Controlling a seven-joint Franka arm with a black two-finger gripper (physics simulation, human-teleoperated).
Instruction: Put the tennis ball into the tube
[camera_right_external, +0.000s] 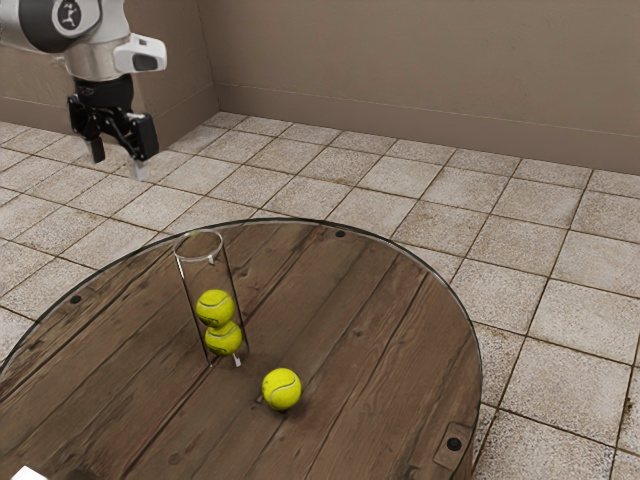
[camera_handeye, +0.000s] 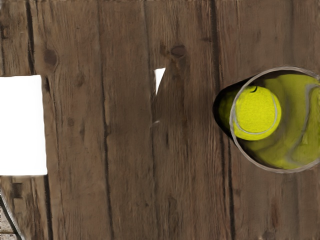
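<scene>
"Where's the loose tennis ball (camera_right_external: 282, 389)?"

"Between the clear tube (camera_right_external: 203, 276), holding two balls (camera_right_external: 215, 307), and the tabletop's (camera_right_external: 390, 340) edge at the exterior view's right."

"And the gripper (camera_right_external: 117, 160)?"

"Above the tabletop, fingers apart."

Beige wall (camera_right_external: 420, 70), speckled square floor tiles (camera_right_external: 572, 317), round wooden table (camera_right_external: 400, 330).

A round wooden table (camera_right_external: 360, 310) bears a clear tube (camera_right_external: 205, 275), tennis ball (camera_right_external: 282, 389) and white object (camera_handeye: 22, 125).

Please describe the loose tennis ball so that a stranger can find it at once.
On the round wooden table stands a clear tube. Near its base lies a yellow-green ball. Unlike the two balls inside, it rests alone on the wood.
</scene>
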